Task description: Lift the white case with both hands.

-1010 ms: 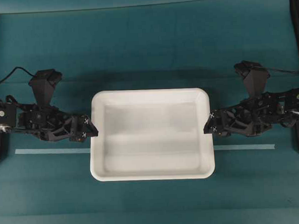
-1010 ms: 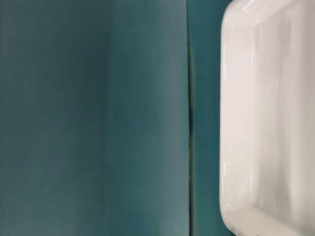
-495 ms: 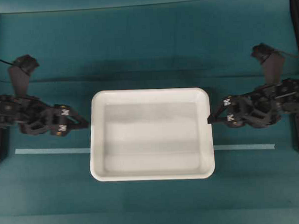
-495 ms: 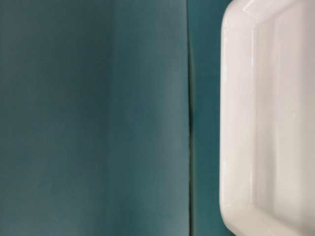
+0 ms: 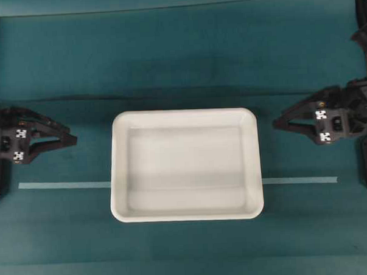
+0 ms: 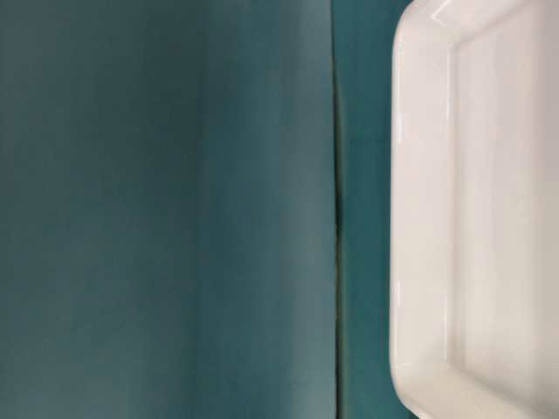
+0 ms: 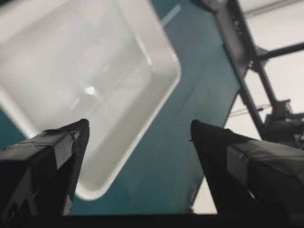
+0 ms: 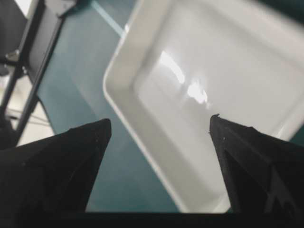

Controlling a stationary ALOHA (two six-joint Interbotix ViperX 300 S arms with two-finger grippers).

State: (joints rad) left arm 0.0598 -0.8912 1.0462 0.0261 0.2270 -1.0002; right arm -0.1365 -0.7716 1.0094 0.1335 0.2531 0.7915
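On teal table (image 5: 180, 58): one white case (image 5: 186, 165), two released claws, left (image 5: 65, 140), right (image 5: 283, 122), both apart.

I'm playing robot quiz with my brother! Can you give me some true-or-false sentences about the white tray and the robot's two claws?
1. The white case has nothing in it. True.
2. The left gripper is squeezing the rim of the case. False: it is off to the side with teal tabletop between it and the case, fingers spread.
3. The right gripper is open. True.
4. The case is up in the air. False: it sits flat on the tabletop, and neither gripper touches it.
5. A thin pale tape strip lies on the tabletop and passes under the case. True: it shows on both sides.
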